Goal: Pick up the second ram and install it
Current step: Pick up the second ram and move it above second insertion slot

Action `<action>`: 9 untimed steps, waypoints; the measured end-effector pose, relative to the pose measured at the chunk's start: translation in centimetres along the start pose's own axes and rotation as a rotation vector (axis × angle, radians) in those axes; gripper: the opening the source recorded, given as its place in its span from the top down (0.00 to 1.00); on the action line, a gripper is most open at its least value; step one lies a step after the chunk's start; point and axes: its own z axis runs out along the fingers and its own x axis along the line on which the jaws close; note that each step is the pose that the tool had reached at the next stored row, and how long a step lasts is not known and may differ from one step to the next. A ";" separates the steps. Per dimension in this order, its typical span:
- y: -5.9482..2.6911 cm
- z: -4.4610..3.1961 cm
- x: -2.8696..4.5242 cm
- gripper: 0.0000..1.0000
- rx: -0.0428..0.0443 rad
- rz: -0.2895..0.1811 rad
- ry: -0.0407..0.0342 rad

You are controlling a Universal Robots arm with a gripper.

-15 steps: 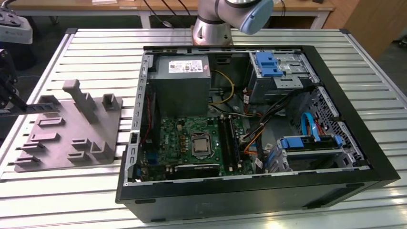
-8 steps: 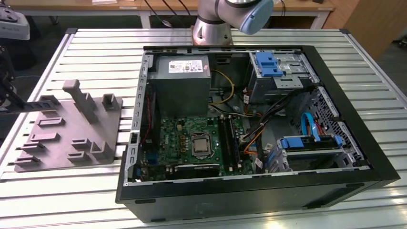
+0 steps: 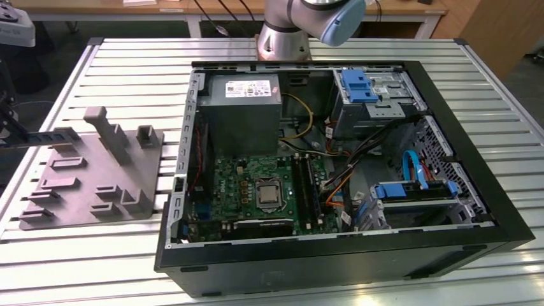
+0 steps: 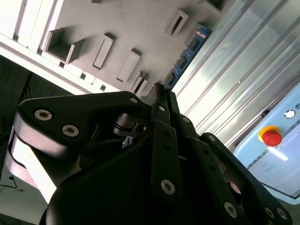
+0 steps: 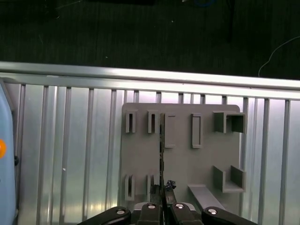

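Slatted alu. table (image 3: pixel 485 83), wooden desk (image 3: pixel 76 7) behind w/ cables, dark floor (image 5: pixel 117 33), glare on slats

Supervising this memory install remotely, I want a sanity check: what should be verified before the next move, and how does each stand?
1. Grip: tool shut on slim dark bluish-green memory stick: ok.
2. Lift: stick clear of grey moulded fixture tray: ok.
3. Access: black computer case open: ok.
4. Path: long black motherboard slots free of cables: cannot tell.
5. Install: stick seated in a slot: not ok.
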 end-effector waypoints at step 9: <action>-0.01 -1.08 -0.04 0.86 0.0000 0.000 0.0000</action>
